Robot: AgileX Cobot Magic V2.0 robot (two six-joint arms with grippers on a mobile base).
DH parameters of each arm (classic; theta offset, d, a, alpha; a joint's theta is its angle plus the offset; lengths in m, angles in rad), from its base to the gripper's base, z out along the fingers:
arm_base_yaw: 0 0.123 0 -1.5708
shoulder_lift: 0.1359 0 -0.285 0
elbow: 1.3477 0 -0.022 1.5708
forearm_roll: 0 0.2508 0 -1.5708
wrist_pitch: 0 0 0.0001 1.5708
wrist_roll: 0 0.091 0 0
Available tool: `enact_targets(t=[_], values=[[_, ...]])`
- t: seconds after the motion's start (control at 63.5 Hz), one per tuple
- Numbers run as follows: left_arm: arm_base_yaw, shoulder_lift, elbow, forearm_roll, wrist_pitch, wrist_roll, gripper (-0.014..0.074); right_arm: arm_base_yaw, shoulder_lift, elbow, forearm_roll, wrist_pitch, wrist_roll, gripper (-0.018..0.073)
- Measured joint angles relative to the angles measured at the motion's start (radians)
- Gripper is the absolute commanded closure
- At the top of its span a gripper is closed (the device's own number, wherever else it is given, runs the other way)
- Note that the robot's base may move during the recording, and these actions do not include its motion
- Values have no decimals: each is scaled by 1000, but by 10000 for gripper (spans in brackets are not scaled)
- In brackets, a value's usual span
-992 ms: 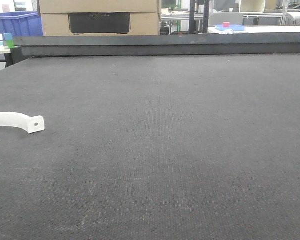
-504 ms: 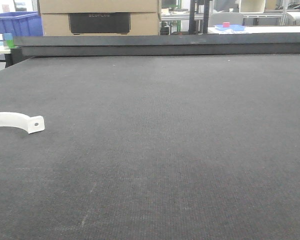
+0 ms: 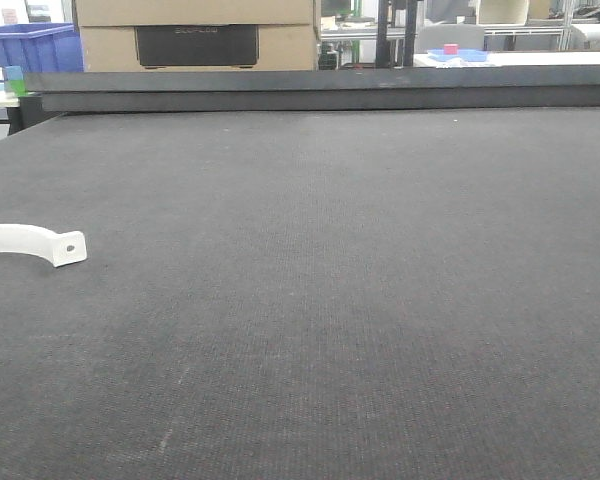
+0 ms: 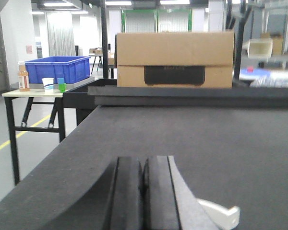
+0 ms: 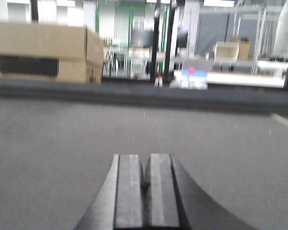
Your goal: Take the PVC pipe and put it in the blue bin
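The dark bench [image 3: 360, 300] lay wide and open, with lots of room to move across. Only the small white PVC pipe [image 3: 30, 243] sat near its left edge. A raised ledge [image 3: 320, 92] and a big cardboard box [image 3: 195, 30] blocked the far side.

White PVC pipe [image 3: 20, 238], blue bin [image 4: 57, 71]

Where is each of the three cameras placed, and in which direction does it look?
Front view: low over the black table, facing the cardboard box; PVC pipe at far left; no robot part shows.
Left wrist view: behind the shut left gripper, facing forward; blue bin far left.
Right wrist view: behind the shut right gripper, facing forward.
All share the cardboard box; the first two, the PVC pipe.
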Motion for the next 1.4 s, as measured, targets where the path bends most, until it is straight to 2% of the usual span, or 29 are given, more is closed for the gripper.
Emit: enact_targets(t=[0.079,0.142,0.299,0.378,0.52,0.614,0.882,1.103,1.402], values=[[0,0,0,-96,-23,0,707,0,0,-2,0,-59,0,727],[0,0,-8,-126,-20,0,707,0,0,-35,0,-44,0,727],[0,14,-117,-146,42,0,707,0,20,-213,0,92,0,727],[0,59,-200,-119,87,0,707,0,77,-308,-7,165,0,727],[0,213,-382,-40,240,0,707,0,218,-440,-7,313,0,727],[0,360,-526,-4,385,0,707,0,337,-514,-7,431,0,727],[0,779,-856,11,795,0,707,0,702,-685,-7,788,0,727],[0,1051,-895,-4,895,0,707,0,929,-717,-7,870,0,727],[0,1233,-897,-76,977,0,707,0,1056,-722,70,948,0,727]])
